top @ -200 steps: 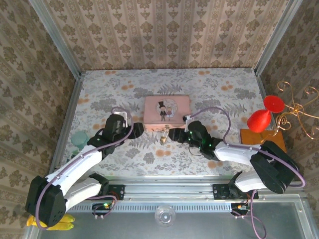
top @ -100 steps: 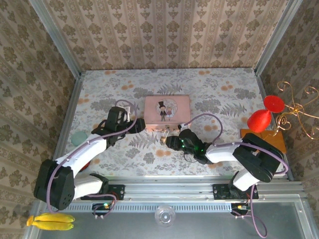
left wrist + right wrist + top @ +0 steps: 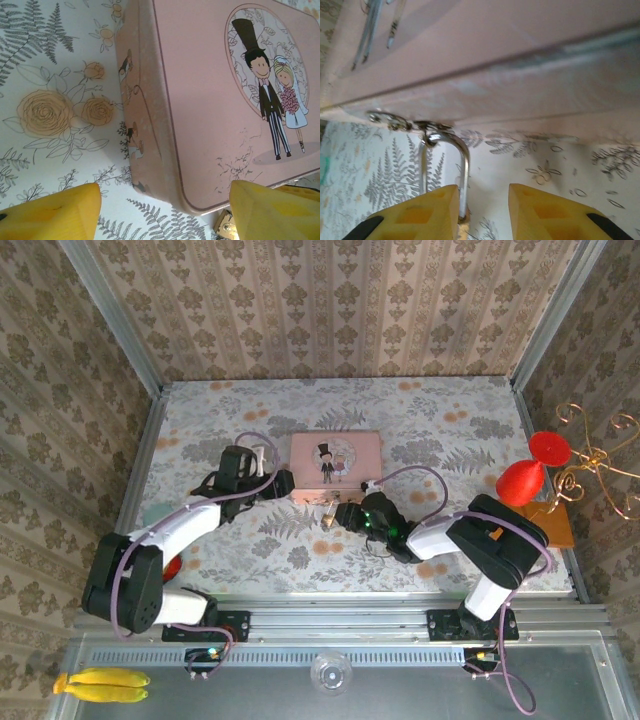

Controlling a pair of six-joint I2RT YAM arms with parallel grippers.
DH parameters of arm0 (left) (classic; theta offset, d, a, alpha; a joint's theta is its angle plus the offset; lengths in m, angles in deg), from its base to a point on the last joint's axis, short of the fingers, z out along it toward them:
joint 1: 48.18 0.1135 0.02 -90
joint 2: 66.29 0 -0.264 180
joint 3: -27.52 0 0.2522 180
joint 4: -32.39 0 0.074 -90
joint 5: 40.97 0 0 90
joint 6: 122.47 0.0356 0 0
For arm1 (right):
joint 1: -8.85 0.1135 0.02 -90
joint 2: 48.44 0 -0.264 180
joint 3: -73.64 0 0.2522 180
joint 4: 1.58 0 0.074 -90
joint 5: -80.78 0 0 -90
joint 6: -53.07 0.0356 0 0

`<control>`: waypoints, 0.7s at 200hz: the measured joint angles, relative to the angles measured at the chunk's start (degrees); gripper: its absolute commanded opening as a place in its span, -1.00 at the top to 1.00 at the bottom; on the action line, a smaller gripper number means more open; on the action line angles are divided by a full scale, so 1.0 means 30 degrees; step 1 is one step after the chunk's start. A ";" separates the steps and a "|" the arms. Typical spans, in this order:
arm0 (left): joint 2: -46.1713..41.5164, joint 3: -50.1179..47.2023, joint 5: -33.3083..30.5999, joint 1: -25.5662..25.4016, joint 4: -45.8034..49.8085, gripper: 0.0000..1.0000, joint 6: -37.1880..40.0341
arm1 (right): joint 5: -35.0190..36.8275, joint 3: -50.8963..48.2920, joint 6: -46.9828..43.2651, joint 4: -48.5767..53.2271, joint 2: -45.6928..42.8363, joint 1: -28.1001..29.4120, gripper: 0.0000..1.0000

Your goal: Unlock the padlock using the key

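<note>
Padlock (image 3: 327,515) on floral tabletop (image 3: 420,430); damask-papered walls (image 3: 330,300) around.

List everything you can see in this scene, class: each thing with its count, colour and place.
pink tin: one, pink, bride-and-groom picture, mid-table
padlock: one, brass with silvery shackle, at the tin's near side
hourglass-shaped object: one, red, right edge
wire stand: one, gold, far right
bananas: one bunch, yellow, near-left corner
left gripper: one, yellow fingers, open, at the tin's near-left corner
right gripper: one, yellow fingers, open, beside the padlock
</note>
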 measured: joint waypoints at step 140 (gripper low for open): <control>0.1362 0.0095 0.0335 0.0000 -0.0699 -0.36 -0.0022 | -0.0852 0.0481 0.0233 -0.1778 0.1049 -0.0350 0.57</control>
